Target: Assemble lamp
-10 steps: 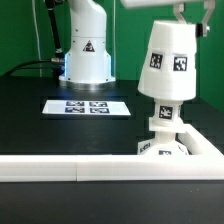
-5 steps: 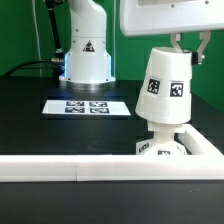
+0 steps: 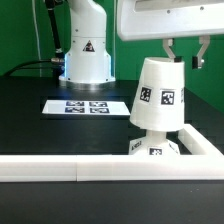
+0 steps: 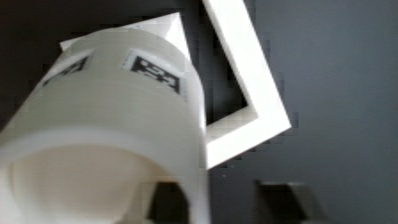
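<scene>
Matte white tapered shade (image 3: 156, 97) (image 4: 116, 130) with square tags, tilted, I see it just below my claw (image 3: 183, 55), fingers slightly open, one still inside its top opening, shade resting over the stepped base (image 3: 158, 150) on the black desk (image 3: 60, 135)

Even overhead light is falling on my scene, the white shade (image 3: 157, 95) is showing soft grey shading without glare, and my wrist view is blurring it (image 4: 111, 150) against the dim tabletop (image 4: 320, 60).
</scene>
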